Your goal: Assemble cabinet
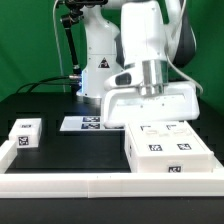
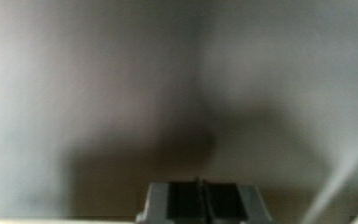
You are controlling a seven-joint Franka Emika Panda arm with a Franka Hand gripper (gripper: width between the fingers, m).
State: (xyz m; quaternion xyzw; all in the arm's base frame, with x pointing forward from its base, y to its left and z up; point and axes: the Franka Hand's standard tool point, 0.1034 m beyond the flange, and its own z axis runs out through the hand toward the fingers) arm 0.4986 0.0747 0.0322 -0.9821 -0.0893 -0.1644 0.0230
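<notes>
The white blocky cabinet body (image 1: 168, 152) lies on the black table at the exterior view's right, with square tags on its top and front. My gripper (image 1: 150, 117) hangs right behind and above its rear edge; the cabinet body hides the fingertips there. In the wrist view my fingers (image 2: 179, 204) are pressed together with only a thin seam between the dark pads, and nothing shows between them. A blurred pale grey-white surface (image 2: 176, 90) fills that view, very close. A small white tagged box (image 1: 23, 134) stands apart at the exterior view's left.
The marker board (image 1: 88, 123) lies flat on the table left of the cabinet body in the exterior view, near the robot's base (image 1: 98, 70). A long white border rail (image 1: 100, 186) runs along the table's front edge.
</notes>
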